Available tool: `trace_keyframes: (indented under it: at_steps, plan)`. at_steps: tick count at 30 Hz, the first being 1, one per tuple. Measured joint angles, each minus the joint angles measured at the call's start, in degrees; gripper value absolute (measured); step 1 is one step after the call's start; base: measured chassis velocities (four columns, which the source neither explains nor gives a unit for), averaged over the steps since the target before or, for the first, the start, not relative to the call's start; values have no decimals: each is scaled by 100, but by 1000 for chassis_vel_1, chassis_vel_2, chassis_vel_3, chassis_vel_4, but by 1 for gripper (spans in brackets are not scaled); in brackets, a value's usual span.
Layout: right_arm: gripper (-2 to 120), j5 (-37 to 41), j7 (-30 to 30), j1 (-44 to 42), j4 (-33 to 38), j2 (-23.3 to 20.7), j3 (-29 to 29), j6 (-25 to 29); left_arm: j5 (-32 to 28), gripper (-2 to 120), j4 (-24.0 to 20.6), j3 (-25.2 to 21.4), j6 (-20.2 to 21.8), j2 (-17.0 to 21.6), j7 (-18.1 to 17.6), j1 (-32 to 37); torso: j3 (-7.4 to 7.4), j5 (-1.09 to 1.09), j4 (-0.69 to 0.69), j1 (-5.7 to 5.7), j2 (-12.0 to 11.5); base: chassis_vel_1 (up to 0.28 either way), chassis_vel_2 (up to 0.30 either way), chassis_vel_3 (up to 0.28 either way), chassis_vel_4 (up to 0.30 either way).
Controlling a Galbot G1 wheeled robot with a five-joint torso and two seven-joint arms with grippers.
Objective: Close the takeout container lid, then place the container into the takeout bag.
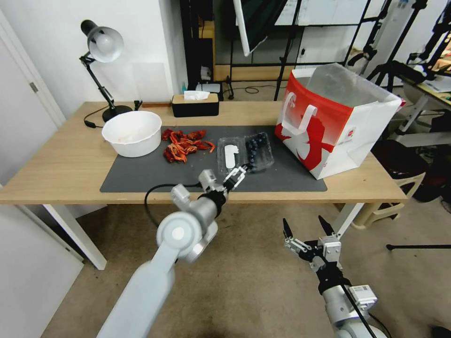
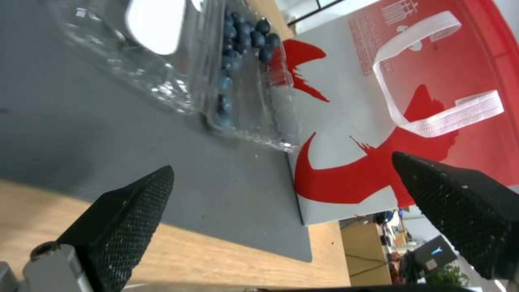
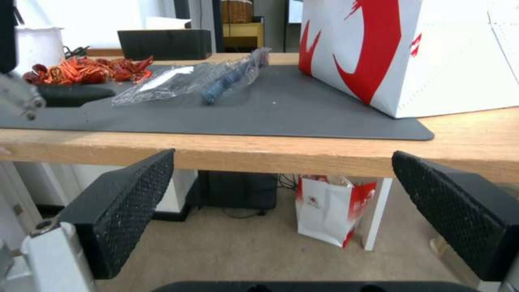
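Over the worktop's [image 1: 61, 173] near edge my left pincer [image 1: 236, 177] gapes empty, with the takeout container [image 1: 245, 152] splayed open at 12 o'clock, long axis crosswise.

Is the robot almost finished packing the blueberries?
Not yet, nothing is finished. The takeout container lies open on the grey mat, its lid flat beside the berries. The left hand is open at the container's near edge, touching nothing. The right hand waits open in front of the table. Closing the lid and filling the takeout bag remain.
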Motion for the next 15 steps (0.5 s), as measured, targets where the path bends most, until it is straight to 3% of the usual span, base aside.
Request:
trace_keyframes:
  at_steps: [6, 15]
  plan:
    - [100, -33, 16, -9, -28, 0, -7, 2, -223, 100, 335, 134, 34, -14, -196, -422, 0, 0, 0, 0, 0, 0, 0, 0, 0]
    - [100, -65, 26, -9, -77, 0, -18, 43, -257, 100, 966, 224, -13, -139, -77, -707, 0, 0, 0, -1, 0, 0, 0, 0, 0]
